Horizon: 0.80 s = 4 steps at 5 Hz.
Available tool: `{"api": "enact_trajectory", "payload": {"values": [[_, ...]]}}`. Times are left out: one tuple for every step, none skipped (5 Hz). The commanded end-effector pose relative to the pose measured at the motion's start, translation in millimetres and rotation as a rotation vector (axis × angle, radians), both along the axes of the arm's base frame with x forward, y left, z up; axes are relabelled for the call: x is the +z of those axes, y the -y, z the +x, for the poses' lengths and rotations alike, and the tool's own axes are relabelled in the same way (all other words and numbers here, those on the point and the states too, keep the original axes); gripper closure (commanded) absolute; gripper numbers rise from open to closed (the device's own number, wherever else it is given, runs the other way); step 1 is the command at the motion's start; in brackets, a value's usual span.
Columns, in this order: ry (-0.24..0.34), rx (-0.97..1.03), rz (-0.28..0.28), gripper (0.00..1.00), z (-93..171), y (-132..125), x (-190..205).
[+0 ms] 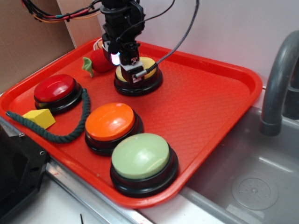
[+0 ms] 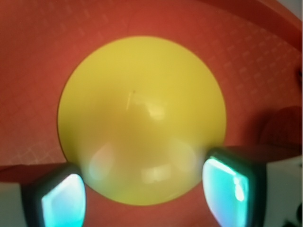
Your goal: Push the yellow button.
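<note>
End effector [image 1: 125, 65] is parked right over the yellow button [image 1: 148, 65] in the exterior view, low enough that it looks like it's touching or just about touching the dome, though honestly I can't tell from this angle whether it's pressed in. That button sits toward the far edge of the red tray [image 1: 210, 107], near the middle of that edge. Rest of the tray: red button [image 1: 54, 87] by the left corner, orange button [image 1: 110, 121] mid-tray, pale green button [image 1: 140, 155] at the near edge, a dark rope [image 1: 70, 128] curling around a small yellow wedge [image 1: 39, 118], and a red toy with a green leaf [image 1: 96, 61] just beside the arm. There's a sink [image 1: 252, 182] off the tray's right edge.

Wrist view is where it gets useful. The yellow button [image 2: 142, 118] fills most of the frame, and two fingertips [image 2: 64, 198] sit spread apart at the bottom with the dome's near rim between them, so the end effector is open and holding nothing.

For doing this well, I'd go straight down on the crown, not the rim, so the fingers don't skid off the slope.

The exterior view gives you the height and the neighbours; the wrist view gives you the centering and the finger gap, which the arm hides from outside.
</note>
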<state>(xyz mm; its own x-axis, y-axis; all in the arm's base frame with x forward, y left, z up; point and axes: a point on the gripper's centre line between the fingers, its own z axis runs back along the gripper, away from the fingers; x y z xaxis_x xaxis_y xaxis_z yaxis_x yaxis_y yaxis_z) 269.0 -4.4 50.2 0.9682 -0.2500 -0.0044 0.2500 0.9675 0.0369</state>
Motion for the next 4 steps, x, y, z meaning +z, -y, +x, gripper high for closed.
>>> {"api": "enact_trajectory", "payload": {"values": [[0.061, 0.003, 0.015, 0.0, -2, 11, 31], [0.076, 0.024, 0.013, 0.0, -15, 14, 62], [0.06, 0.06, 0.027, 0.0, -25, 11, 78], [0.06, 0.057, 0.025, 0.0, -26, 9, 81]]}}
